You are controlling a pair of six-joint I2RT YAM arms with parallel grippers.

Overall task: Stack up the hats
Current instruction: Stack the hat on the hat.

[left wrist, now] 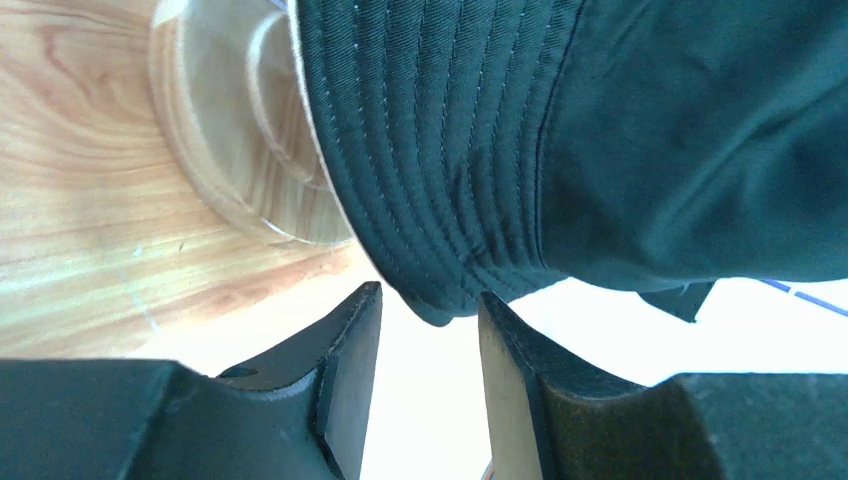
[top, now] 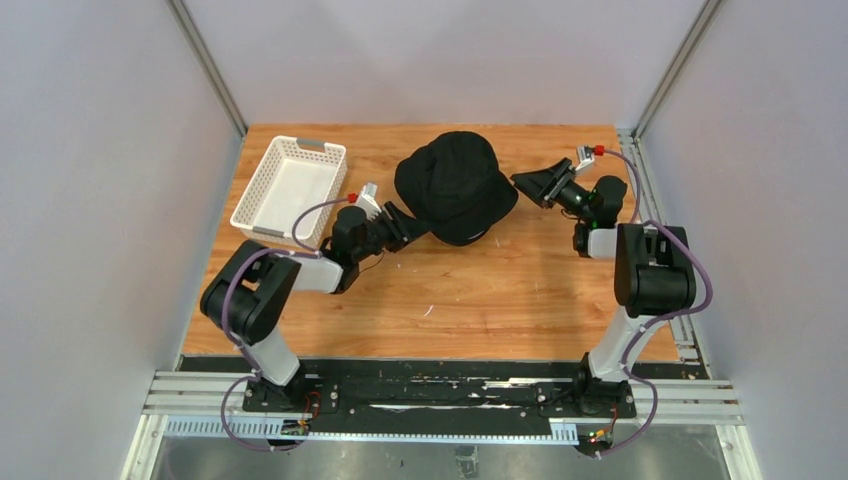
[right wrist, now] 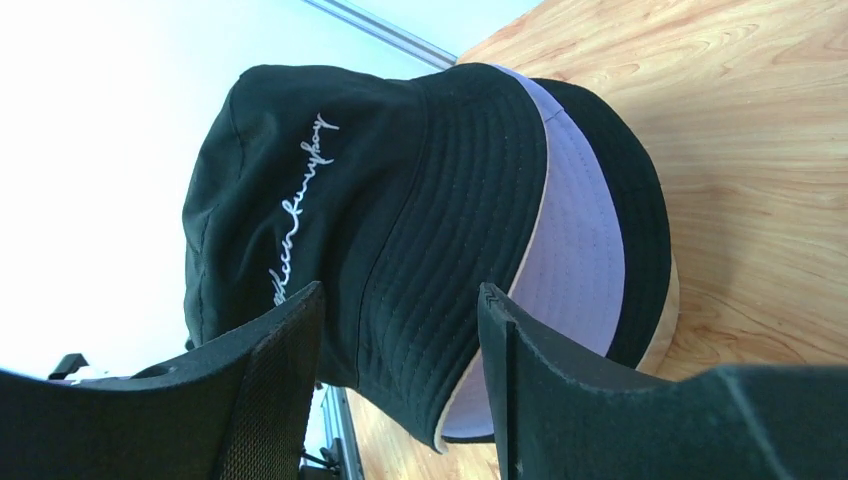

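Black hat (top: 456, 185) between left tool (top: 408, 228) and right tool (top: 522, 184), near both

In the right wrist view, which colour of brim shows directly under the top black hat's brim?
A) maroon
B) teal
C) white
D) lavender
D: a lavender brim sticks out just beneath the brim of the top black hat on the stack.
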